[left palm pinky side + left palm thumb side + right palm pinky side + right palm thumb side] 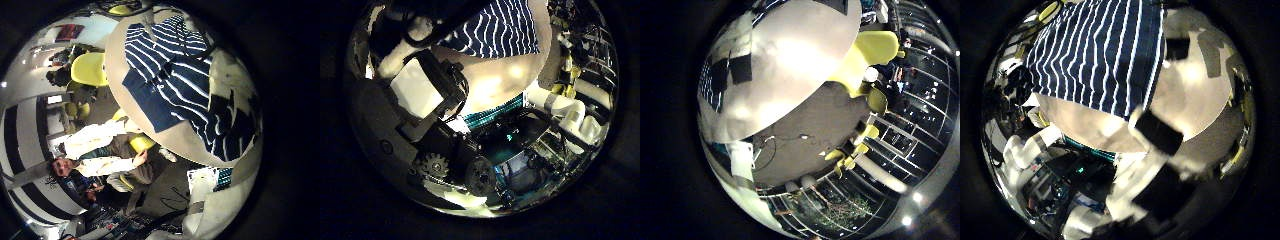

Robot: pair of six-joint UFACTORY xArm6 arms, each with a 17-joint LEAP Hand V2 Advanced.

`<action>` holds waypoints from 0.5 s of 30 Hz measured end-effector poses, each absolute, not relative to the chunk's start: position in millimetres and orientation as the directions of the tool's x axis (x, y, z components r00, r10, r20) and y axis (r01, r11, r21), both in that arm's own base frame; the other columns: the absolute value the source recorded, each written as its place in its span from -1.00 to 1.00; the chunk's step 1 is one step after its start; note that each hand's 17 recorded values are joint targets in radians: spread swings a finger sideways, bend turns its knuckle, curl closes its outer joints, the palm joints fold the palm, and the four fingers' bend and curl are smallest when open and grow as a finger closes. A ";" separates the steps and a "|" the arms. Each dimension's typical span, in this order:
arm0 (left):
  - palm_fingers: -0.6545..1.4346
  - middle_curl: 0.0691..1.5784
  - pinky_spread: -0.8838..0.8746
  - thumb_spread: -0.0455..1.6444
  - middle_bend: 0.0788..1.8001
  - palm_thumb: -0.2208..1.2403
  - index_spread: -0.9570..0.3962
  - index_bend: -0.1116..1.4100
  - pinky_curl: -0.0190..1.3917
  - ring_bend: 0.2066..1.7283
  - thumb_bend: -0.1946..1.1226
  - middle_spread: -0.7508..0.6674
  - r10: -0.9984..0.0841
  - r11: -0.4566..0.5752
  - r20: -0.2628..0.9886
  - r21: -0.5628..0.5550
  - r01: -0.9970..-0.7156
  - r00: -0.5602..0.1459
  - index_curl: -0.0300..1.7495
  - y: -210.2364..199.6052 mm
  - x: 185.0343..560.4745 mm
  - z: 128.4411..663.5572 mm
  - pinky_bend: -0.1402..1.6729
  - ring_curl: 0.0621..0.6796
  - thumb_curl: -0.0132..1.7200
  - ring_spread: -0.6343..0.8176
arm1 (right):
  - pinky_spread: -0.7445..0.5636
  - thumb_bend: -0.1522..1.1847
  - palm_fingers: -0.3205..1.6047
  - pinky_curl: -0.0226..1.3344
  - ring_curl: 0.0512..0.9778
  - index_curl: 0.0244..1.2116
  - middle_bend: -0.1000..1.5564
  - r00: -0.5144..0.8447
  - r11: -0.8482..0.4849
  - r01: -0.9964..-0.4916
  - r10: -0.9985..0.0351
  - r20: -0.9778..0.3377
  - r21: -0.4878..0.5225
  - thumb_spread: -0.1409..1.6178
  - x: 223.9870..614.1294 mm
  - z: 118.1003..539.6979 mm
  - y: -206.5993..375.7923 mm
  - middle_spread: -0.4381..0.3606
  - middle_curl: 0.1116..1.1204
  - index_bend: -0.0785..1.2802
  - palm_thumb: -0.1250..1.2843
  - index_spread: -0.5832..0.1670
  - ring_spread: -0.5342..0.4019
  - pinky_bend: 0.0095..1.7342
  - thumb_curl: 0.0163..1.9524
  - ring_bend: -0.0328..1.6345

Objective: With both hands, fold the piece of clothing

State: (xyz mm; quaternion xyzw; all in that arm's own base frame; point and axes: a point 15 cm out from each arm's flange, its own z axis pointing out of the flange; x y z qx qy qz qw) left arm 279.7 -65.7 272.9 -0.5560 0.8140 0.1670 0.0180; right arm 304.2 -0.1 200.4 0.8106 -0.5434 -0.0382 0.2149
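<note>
My left hand (420,95) hangs above the round table (118,62), clear of the cloth. Its thumb-side palm view shows my own finger parts close to the lens with nothing between them. Whether they are straight or curled I cannot tell. From this hand's little-finger side I look down on the whole striped garment (185,85). It lies loosely on the tabletop with one part turned over another, not yet folded neat. I judge the hand waits high on my left so that I can choose an edge to take before going down.

My right hand (1155,135) is closer to the work. The stripes fill much of its thumb-side view, and its fingers (1176,46) reach out fairly straight over the bare table just beside the garment's edge, holding nothing. Its little-finger side sees mostly bare tabletop, so the palm seems to sit at the cloth's border and not over its middle.

The fold is not yet begun. Next each hand needs a matching corner, pinched without dragging the cloth off the table's rim.
</note>
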 end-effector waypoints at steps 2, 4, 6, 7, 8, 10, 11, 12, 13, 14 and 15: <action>0.41 0.58 -0.80 0.51 -0.12 0.44 -0.26 -0.62 -0.03 0.56 -0.72 -0.87 -0.898 0.329 -0.213 0.254 -0.910 -0.384 0.81 -65.8 279.3 272.6 0.24 0.49 -0.43 -0.77 | -0.35 -0.82 -0.61 -0.06 0.32 0.22 0.11 0.431 -0.338 -0.852 -0.886 0.168 0.400 0.49 299.4 191.7 7.6 -0.45 0.30 -0.16 -0.06 -0.55 -0.42 0.31 -0.65 0.44; 0.41 0.58 -0.80 0.51 -0.12 0.44 -0.25 -0.62 -0.03 0.56 -0.72 -0.87 -0.897 0.329 -0.215 0.255 -0.909 -0.385 0.82 -65.3 279.6 272.9 0.24 0.49 -0.43 -0.77 | -0.25 -0.81 -0.68 -0.13 0.24 0.17 0.05 0.443 -0.345 -0.842 -0.881 0.166 0.416 0.45 297.6 185.3 11.8 -0.40 0.23 -0.15 -0.07 -0.52 -0.37 0.16 -0.65 0.34; 0.41 0.58 -0.80 0.51 -0.12 0.44 -0.24 -0.62 -0.03 0.56 -0.72 -0.88 -0.898 0.328 -0.215 0.254 -0.910 -0.384 0.82 -65.1 280.3 273.2 0.24 0.49 -0.42 -0.77 | -0.14 -0.81 -0.70 -0.19 0.15 0.12 -0.01 0.450 -0.348 -0.833 -0.878 0.163 0.430 0.42 296.7 179.3 13.9 -0.35 0.15 -0.15 -0.07 -0.47 -0.33 0.05 -0.65 0.26; 0.41 0.58 -0.80 0.51 -0.13 0.44 -0.23 -0.62 -0.03 0.56 -0.72 -0.88 -0.897 0.330 -0.216 0.253 -0.909 -0.386 0.82 -65.0 280.7 273.2 0.24 0.49 -0.42 -0.77 | -0.10 -0.82 -0.68 -0.22 0.12 0.09 -0.03 0.453 -0.350 -0.831 -0.877 0.162 0.433 0.40 297.2 177.1 14.9 -0.32 0.12 -0.17 -0.08 -0.43 -0.31 0.01 -0.66 0.23; 0.41 0.58 -0.80 0.51 -0.13 0.44 -0.23 -0.62 -0.03 0.56 -0.72 -0.88 -0.897 0.330 -0.216 0.253 -0.909 -0.386 0.82 -64.6 280.9 273.3 0.24 0.49 -0.42 -0.77 | -0.08 -0.82 -0.68 -0.23 0.11 0.08 -0.04 0.456 -0.353 -0.831 -0.875 0.162 0.431 0.40 298.4 175.4 16.1 -0.31 0.11 -0.18 -0.08 -0.42 -0.30 0.00 -0.66 0.22; 0.41 0.58 -0.80 0.51 -0.13 0.44 -0.22 -0.62 -0.03 0.55 -0.72 -0.88 -0.897 0.330 -0.214 0.255 -0.909 -0.386 0.82 -63.6 280.1 272.9 0.23 0.49 -0.42 -0.77 | -0.01 -0.81 -0.65 -0.28 0.06 0.03 -0.08 0.461 -0.361 -0.833 -0.872 0.164 0.419 0.38 302.3 170.3 20.9 -0.28 0.05 -0.24 -0.08 -0.35 -0.27 -0.05 -0.66 0.18; 0.41 0.58 -0.80 0.51 -0.13 0.44 -0.22 -0.62 -0.02 0.55 -0.72 -0.88 -0.897 0.330 -0.214 0.257 -0.908 -0.386 0.82 -62.6 279.3 272.9 0.23 0.49 -0.42 -0.77 | 0.01 -0.81 -0.64 -0.30 0.04 0.01 -0.09 0.460 -0.362 -0.835 -0.872 0.166 0.415 0.37 303.6 168.8 22.9 -0.26 0.03 -0.27 -0.08 -0.32 -0.26 -0.07 -0.66 0.17; 0.41 0.58 -0.80 0.51 -0.13 0.44 -0.21 -0.62 -0.02 0.55 -0.72 -0.88 -0.897 0.329 -0.215 0.257 -0.908 -0.386 0.82 -62.3 279.2 272.9 0.23 0.49 -0.42 -0.77 | 0.03 -0.81 -0.63 -0.31 0.02 -0.01 -0.10 0.459 -0.358 -0.836 -0.872 0.171 0.416 0.36 303.5 166.4 25.6 -0.25 0.01 -0.29 -0.08 -0.30 -0.25 -0.08 -0.66 0.16; 0.41 0.58 -0.80 0.51 -0.13 0.44 -0.21 -0.62 -0.02 0.55 -0.72 -0.88 -0.897 0.329 -0.216 0.259 -0.908 -0.387 0.82 -61.9 279.0 272.4 0.23 0.49 -0.42 -0.77 | 0.05 -0.81 -0.63 -0.32 0.01 -0.03 -0.11 0.462 -0.359 -0.833 -0.870 0.173 0.421 0.35 303.0 163.8 28.2 -0.24 -0.01 -0.31 -0.08 -0.28 -0.24 -0.11 -0.66 0.15; 0.41 0.59 -0.80 0.51 -0.13 0.44 -0.20 -0.62 -0.02 0.55 -0.72 -0.88 -0.897 0.329 -0.216 0.260 -0.908 -0.387 0.83 -61.3 278.8 272.4 0.23 0.49 -0.42 -0.77 | 0.06 -0.81 -0.63 -0.34 -0.01 -0.05 -0.12 0.467 -0.362 -0.830 -0.867 0.175 0.424 0.35 302.8 162.4 30.7 -0.23 -0.03 -0.34 -0.08 -0.25 -0.24 -0.12 -0.66 0.13; 0.41 0.59 -0.80 0.51 -0.13 0.44 -0.20 -0.62 -0.02 0.54 -0.72 -0.88 -0.896 0.331 -0.215 0.260 -0.907 -0.388 0.83 -61.1 279.2 272.4 0.23 0.48 -0.42 -0.77 | 0.06 -0.81 -0.62 -0.35 -0.01 -0.06 -0.14 0.469 -0.363 -0.829 -0.865 0.177 0.426 0.35 302.8 161.0 32.7 -0.22 -0.04 -0.36 -0.08 -0.23 -0.23 -0.13 -0.66 0.12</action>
